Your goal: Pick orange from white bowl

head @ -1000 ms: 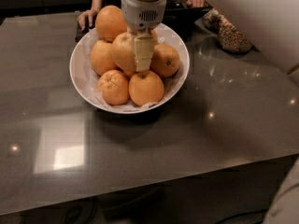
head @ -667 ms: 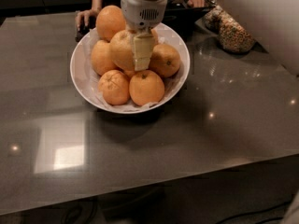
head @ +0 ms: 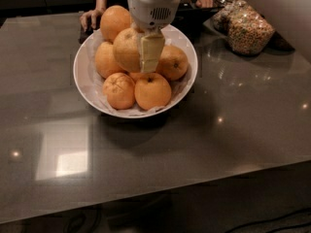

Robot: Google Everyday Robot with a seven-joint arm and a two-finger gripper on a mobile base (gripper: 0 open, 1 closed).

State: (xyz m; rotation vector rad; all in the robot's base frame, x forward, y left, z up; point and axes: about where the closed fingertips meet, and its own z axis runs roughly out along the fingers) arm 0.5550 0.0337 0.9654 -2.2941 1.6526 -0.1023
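Cream gripper (head: 149,64) over white bowl (head: 80,77) — yellowish orange (head: 126,50), grey table (head: 233,144).

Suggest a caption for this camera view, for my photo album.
Robot gripper at the palest orange, high in a crowded white bowl.

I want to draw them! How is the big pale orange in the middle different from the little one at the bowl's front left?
The orange is bigger and paler, yellowish; the front-left orange is smaller and deeper orange. The orange sits high on the pile, against the end effector; the front-left orange lies low by the rim, apart from it. Both are round and in the white bowl.
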